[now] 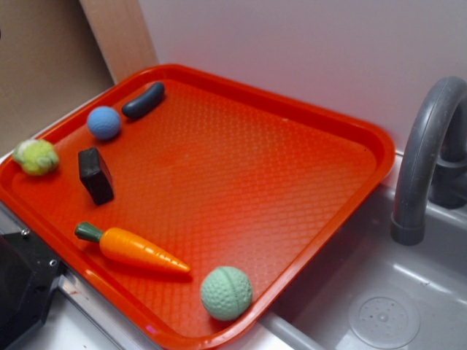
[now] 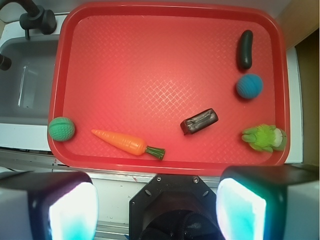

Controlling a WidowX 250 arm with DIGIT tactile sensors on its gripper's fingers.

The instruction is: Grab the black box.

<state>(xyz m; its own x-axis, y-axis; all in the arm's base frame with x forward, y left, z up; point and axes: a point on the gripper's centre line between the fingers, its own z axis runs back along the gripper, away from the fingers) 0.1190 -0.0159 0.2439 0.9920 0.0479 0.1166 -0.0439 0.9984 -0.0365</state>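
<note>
Hovering pincer [image 2: 157, 207] spread apart, above red tray [image 2: 150, 30], black box [image 2: 199, 121] untouched beside carrot [image 2: 127, 143]

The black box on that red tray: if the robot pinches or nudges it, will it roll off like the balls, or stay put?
The black box has flat faces and sharp edges, so it probably slides or tips rather than rolls. In the exterior view it stands on a narrow face, so a nudge may topple it. It looks rigid, likely easy to pinch for the open gripper.

one black box [image 1: 95, 175], two balls [image 1: 103, 122], one carrot [image 1: 135, 249], one tray [image 1: 292, 117].
</note>
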